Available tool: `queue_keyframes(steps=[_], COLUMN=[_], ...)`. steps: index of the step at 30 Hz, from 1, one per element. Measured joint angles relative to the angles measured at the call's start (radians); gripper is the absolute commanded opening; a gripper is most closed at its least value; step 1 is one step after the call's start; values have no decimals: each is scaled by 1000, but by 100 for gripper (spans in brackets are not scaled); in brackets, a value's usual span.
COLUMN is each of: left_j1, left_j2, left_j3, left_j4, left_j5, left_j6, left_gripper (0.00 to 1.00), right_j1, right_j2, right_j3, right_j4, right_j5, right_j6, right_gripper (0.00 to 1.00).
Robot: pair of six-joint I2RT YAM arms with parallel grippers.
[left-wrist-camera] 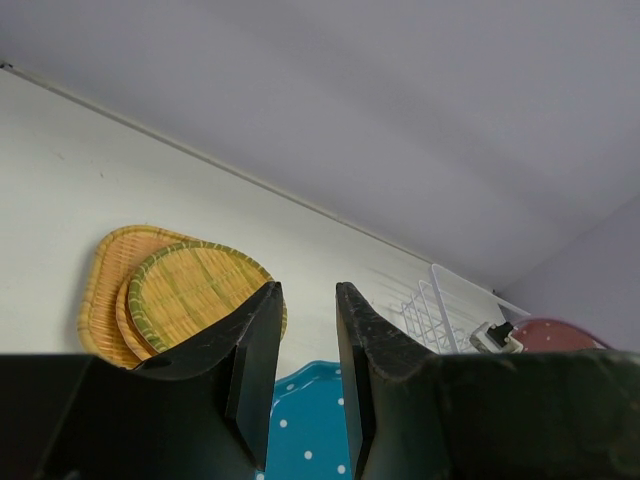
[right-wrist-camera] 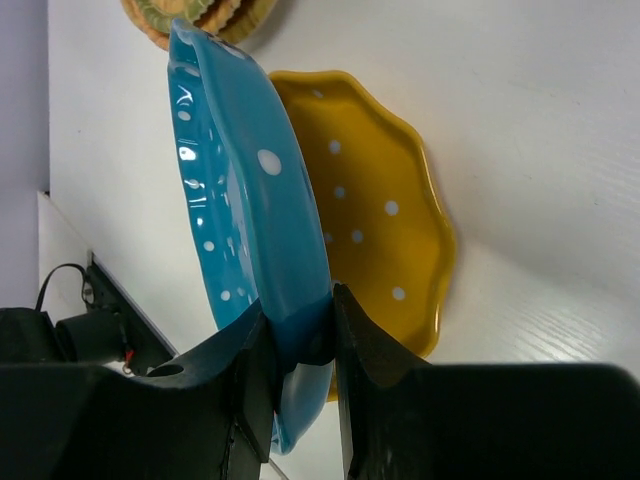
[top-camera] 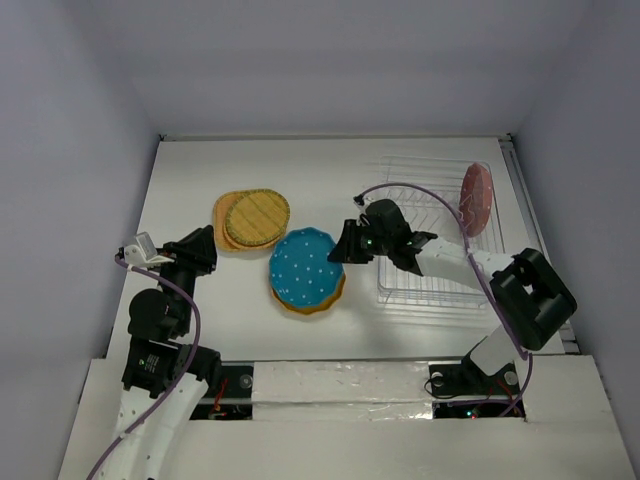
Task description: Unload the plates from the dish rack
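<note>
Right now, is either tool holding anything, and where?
Right tool grips the blue dotted plate by its rim, over the yellow scalloped plate. Left tool holds nothing.

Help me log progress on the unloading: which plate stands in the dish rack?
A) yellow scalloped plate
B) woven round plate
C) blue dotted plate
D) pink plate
D: the pink plate stands on edge in the dish rack, while the right pincer grips the blue dotted plate outside it.
</note>
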Motion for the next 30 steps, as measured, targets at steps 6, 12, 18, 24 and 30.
queue_keyframes(steps=[6,12,18,24,30], left_j1=[0,0,0,0,0], left_j2=[0,0,-3,-12,-24], left_j3=[0,0,0,0,0], left_j4=[0,0,0,0,0], left_j5=[0,0,0,0,0], left_j6=[0,0,0,0,0], left_gripper=[26,26,26,26,26], right_j1=[0,0,13,21,32], right_j2=[16,24,22,-31,-116], right_j3=[-28,-41,-40,-11,74], right_j4=[29,48,-13,-108,-233], right_j5=[-1,-2,70,154,281], right_j6=[8,18,-19,-57,-106], right_gripper=[4,49,77,81,24])
